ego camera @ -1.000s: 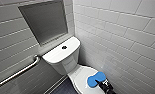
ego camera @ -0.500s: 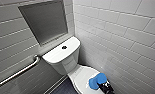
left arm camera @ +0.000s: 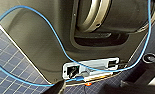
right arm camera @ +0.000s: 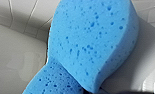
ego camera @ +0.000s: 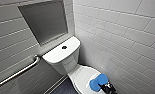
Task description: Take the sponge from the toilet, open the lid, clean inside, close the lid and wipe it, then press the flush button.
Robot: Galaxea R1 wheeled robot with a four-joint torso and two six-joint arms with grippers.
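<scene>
White glossy ceramic toilet (ego camera: 65,62) stands in a tiled corner, its smooth oval lid (ego camera: 81,77) down. Small bright blue sponge (ego camera: 98,82) rests on the lid's front, pinched by the right gripper (ego camera: 103,86); a dark round flush button (ego camera: 64,47) tops the tank.

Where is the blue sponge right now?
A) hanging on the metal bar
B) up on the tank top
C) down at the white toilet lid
C: the sponge is low down against the closed lid, well away from the tank top and the metal bar.
</scene>
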